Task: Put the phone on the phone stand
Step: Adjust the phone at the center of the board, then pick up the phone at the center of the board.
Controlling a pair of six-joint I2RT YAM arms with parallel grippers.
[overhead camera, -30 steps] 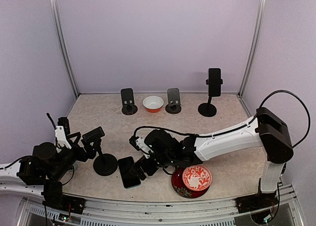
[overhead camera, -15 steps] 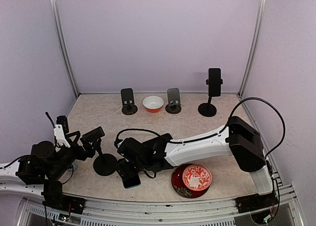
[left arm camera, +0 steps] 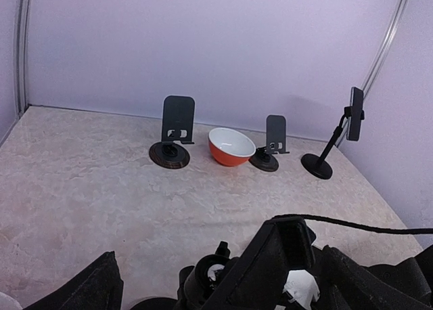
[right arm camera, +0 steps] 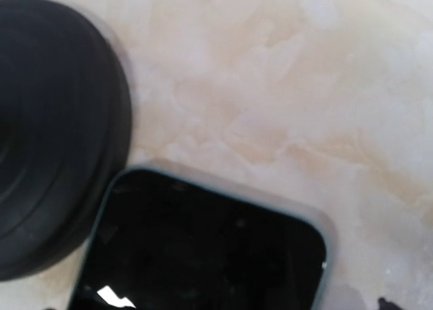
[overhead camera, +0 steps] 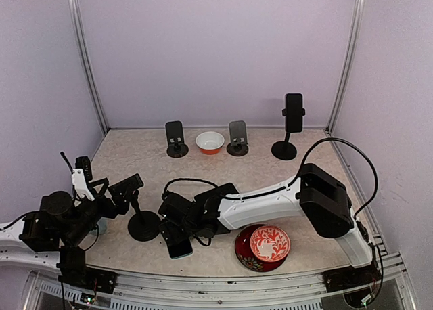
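Lying flat on the table [overhead camera: 122, 162] just beside the phone stand [right arm camera: 54, 134], the phone [right arm camera: 203, 256] shows a dark screen and pale teal rim, its lower end cut off. The right gripper [overhead camera: 177, 230] hangs spread wide above it.

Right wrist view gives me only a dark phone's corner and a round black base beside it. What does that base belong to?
Observer: In the top view it is the foot of a phone stand whose cradle holds nothing.
Operator: Is the phone flat or propped up?
Observer: The phone lies flat on the table, just right of that foot, with the right hand open over it.
Operator: And the other arm?
Observer: The left hand is open too, close to the stand's cradle on its left side.
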